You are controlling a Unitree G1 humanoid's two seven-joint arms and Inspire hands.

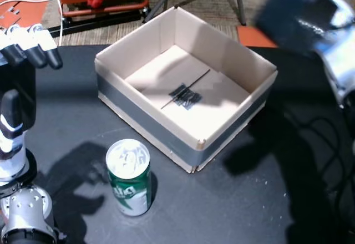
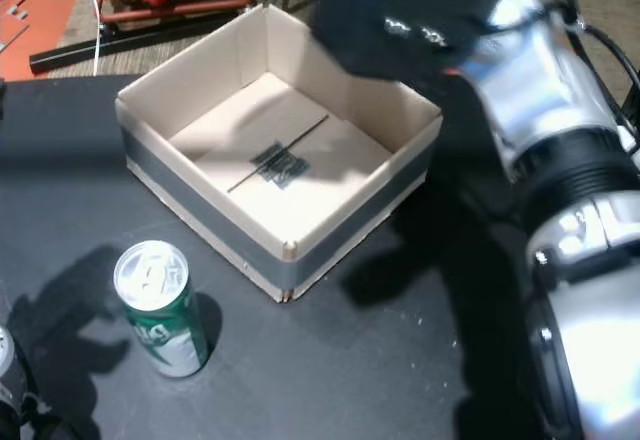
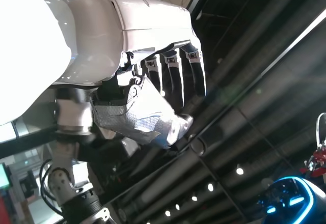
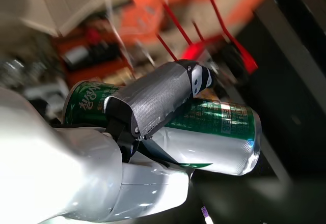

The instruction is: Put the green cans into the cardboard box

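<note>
I see the cardboard box [image 1: 186, 91] sitting open on the black bench [image 1: 233, 205], a grey tape band around its outer walls; inside it, only a dark strip of tape on the floor in both head views. One green can [image 1: 129, 178] stands upright on the bench just in front of the box's near-left wall, apart from it, its silver top facing up.

My right hand [image 4: 153, 109] is closed around a second green can [image 4: 219, 132]: in the right wrist view the tape-wrapped thumb presses across the can's side, and the can lies sideways in the grasp. In a head view the right arm [image 2: 540, 110] reaches over the far right corner of the box, but the hand there is a dark blur, so I can only say it seems to be above or just behind the box's rim.

My left hand [image 1: 25, 47] is raised at the left edge, holding nothing; in the left wrist view its fingers [image 3: 175, 76] are side by side, slightly curled, the thumb apart from them
</note>
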